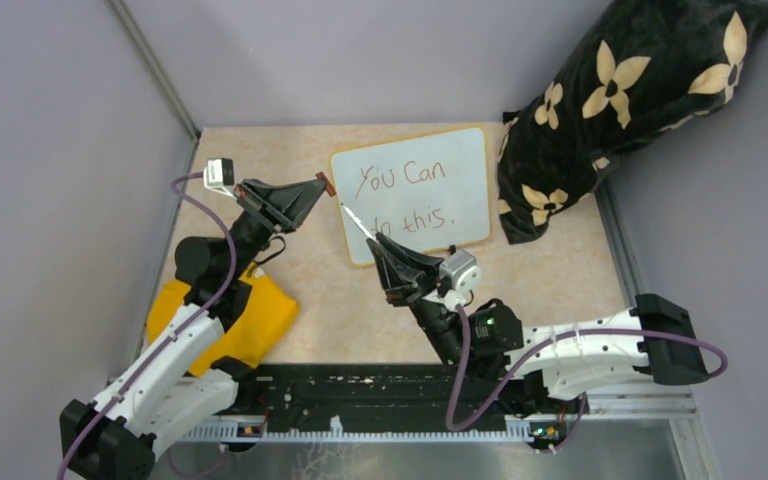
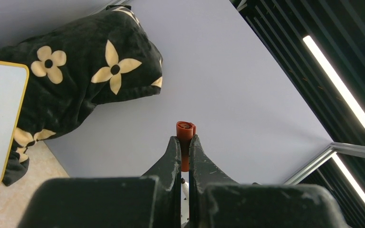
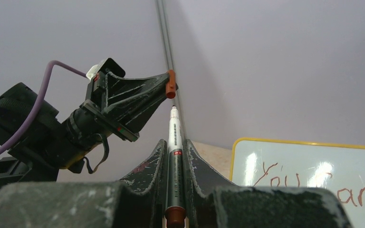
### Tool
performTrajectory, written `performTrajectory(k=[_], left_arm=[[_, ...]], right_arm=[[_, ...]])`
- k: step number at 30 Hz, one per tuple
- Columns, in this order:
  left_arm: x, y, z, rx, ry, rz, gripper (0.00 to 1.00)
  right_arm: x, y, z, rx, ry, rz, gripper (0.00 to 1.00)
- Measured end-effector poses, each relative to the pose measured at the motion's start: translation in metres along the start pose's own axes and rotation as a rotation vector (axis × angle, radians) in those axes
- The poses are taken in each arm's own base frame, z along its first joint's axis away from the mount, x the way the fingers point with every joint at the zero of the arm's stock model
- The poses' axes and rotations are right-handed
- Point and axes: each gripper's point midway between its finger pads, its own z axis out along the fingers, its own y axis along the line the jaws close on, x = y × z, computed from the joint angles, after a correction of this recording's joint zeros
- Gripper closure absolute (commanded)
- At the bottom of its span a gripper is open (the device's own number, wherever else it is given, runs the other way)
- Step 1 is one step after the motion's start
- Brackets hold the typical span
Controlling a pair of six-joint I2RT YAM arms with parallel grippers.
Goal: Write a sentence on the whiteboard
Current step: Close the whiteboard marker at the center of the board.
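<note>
Found the whiteboard [image 1: 468, 205] lying flat at the far middle of the worktop [image 1: 320, 300], just beside a flowered pillow [image 1: 630, 100]. Read the sentence [image 1: 400, 178] on it in two lines, "You can" above "do this.", the start of the lower line hidden behind the right arm. Judged the writing done and the recapping in hand.

Saw the left tool [image 2: 184, 141] clamped tight on an orange-brown cap [image 2: 186, 130], held up off the board's left edge. Saw the right tool [image 3: 175, 142] closed around a marker [image 3: 174, 124], tip pointing at the cap, near it but not touching.

Feared a miss at the cap's mouth: tip arriving off-line, striking the rim, then either knocking the cap askew in its thin pinch or shoving the marker back through the right fingers [image 3: 158, 156]. Could not tell the cap's facing from these views; with the closed end forward, no seating at all. Feared too a dropped cap or marker landing on the board and smearing the letters, or a low sweep of the right arm wiping the lower line. Noted a yellow cloth [image 1: 250, 320] under the left arm, well apart from the board.
</note>
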Motion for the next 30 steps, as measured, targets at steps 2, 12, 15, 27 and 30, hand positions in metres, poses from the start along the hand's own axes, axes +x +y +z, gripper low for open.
performTrajectory(k=[2, 12, 15, 27, 30], left_arm=[[0.0000, -0.0004, 0.0000, 0.001, 0.000, -0.003, 1.00], [0.0041, 0.0009, -0.0016, 0.003, 0.020, -0.011, 1.00], [0.0050, 0.0020, -0.0021, 0.001, 0.024, -0.011, 1.00], [0.0069, 0.0017, -0.0027, 0.003, 0.034, -0.012, 1.00], [0.0078, 0.0014, -0.0030, 0.005, 0.039, -0.012, 1.00]], right_arm=[[0.0015, 0.0007, 0.0000, -0.001, 0.002, -0.002, 1.00], [0.0059, 0.0030, 0.0005, -0.004, 0.009, -0.012, 1.00], [0.0027, 0.0033, 0.0023, -0.001, 0.003, -0.006, 1.00], [0.0004, 0.0028, 0.0029, 0.002, -0.003, -0.006, 1.00], [0.0004, 0.0028, 0.0029, 0.002, -0.003, -0.007, 1.00]])
